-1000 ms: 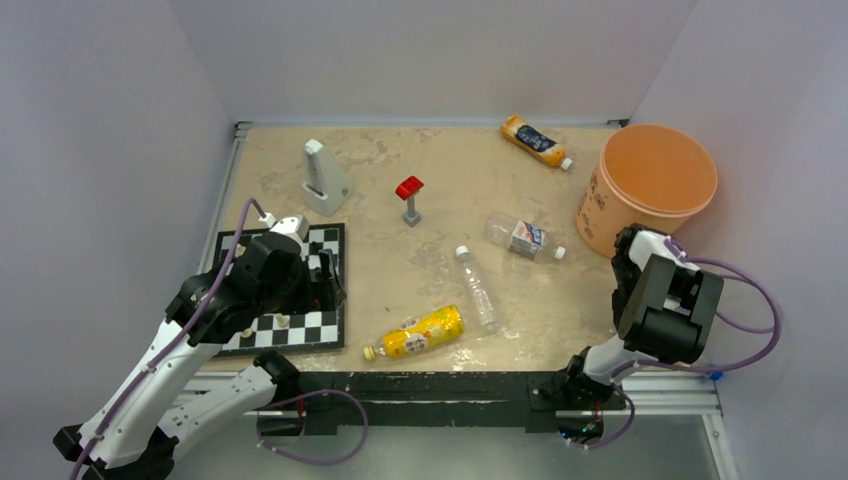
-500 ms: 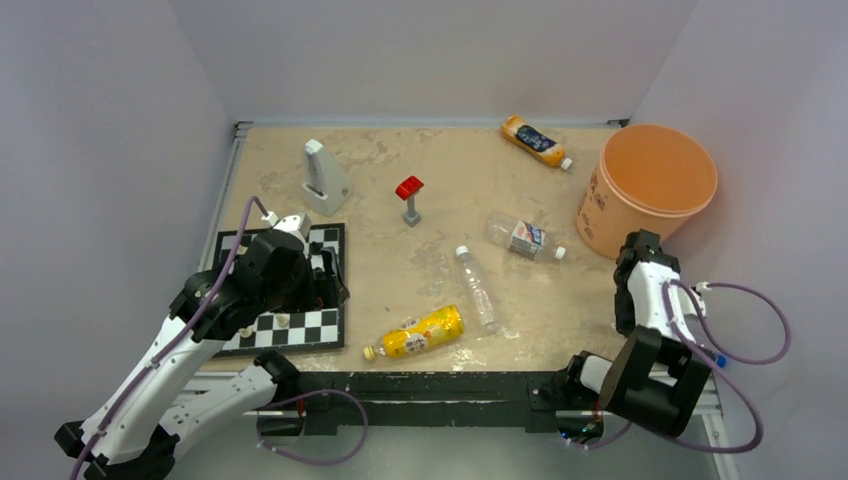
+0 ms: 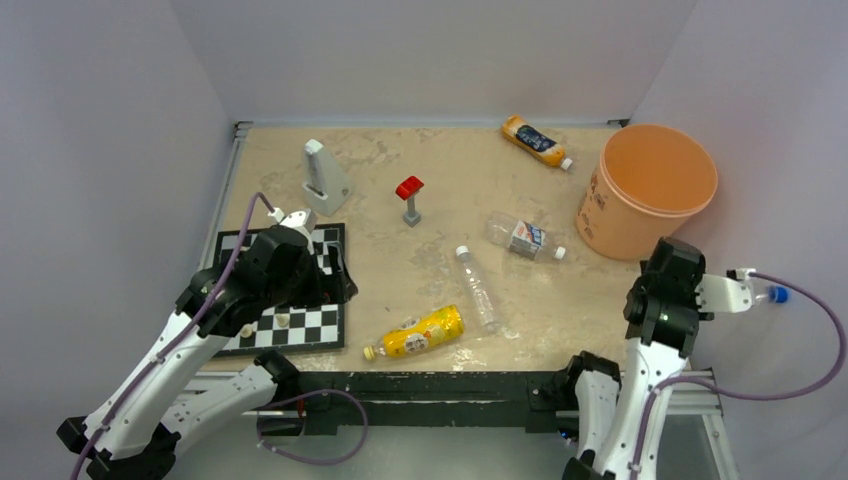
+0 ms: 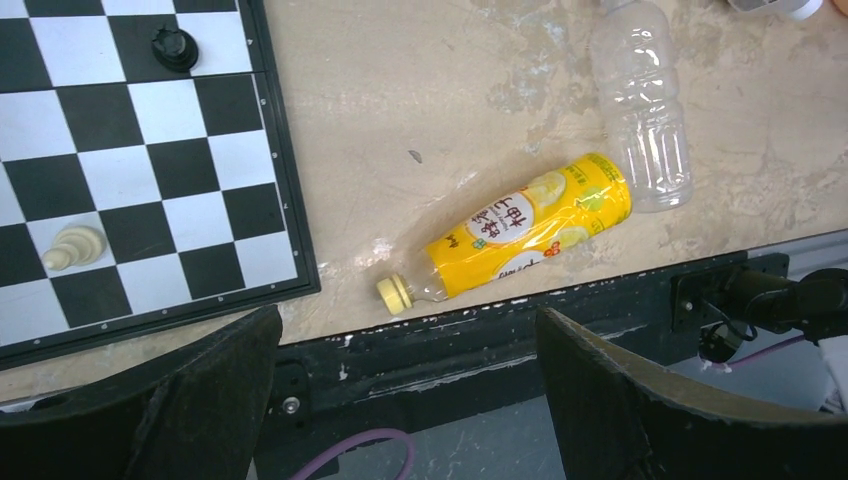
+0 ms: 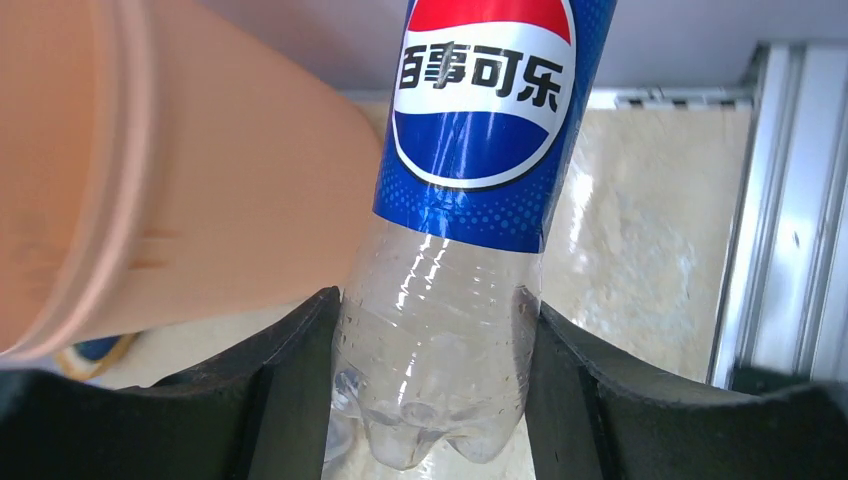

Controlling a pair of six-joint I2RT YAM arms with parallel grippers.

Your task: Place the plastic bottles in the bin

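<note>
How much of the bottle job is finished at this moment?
Done: nothing yet; no bottle shows inside the bin. In hand: the right pincer grips a blue-labelled bottle beside the bin. Remaining: the yellow bottle, slim bottle, labelled clear bottle and far orange bottle lie on the table.

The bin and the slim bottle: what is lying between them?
A labelled clear bottle, lying on its side; the top view shows it.

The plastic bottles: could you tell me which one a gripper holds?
The blue-labelled bottle, clamped in the right gripper; the other four lie loose on the table.
</note>
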